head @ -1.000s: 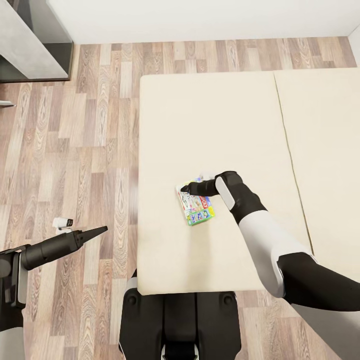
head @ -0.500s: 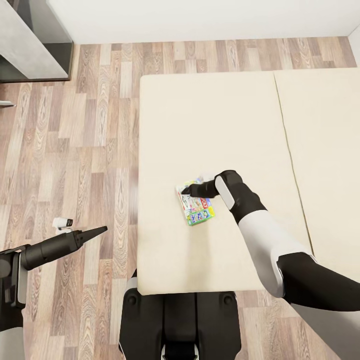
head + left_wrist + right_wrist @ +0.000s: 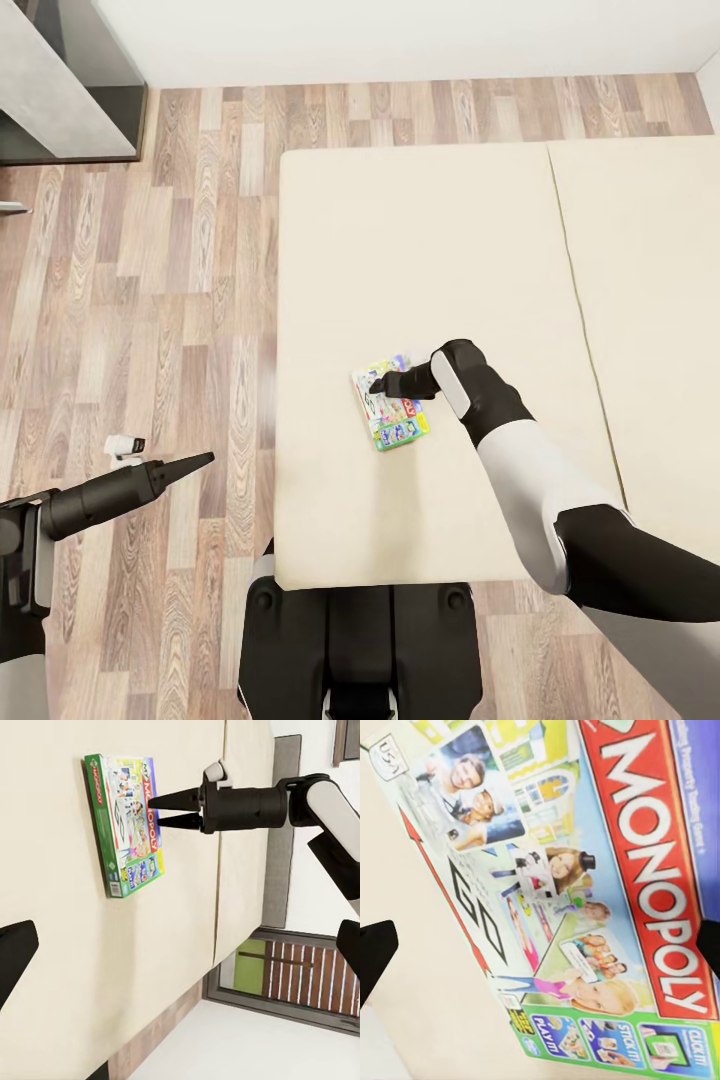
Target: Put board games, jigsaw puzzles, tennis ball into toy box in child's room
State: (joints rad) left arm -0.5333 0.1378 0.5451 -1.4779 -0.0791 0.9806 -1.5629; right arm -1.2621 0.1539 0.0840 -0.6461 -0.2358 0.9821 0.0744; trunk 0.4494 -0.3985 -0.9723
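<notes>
I've got the right gripper [image 3: 377, 382] poised over the Monopoly board game [image 3: 391, 406], which lies flat on the bed [image 3: 420, 250] near its left edge; fingers wide open, nothing gripped. Flat box leaves little edge to pinch. Left gripper [image 3: 200, 461] idle over floor, looks closed. Nothing blocking

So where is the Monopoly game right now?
In the head view the Monopoly game lies flat on the bed's left mattress pad, near its middle, with the right end effector just above it.
</notes>
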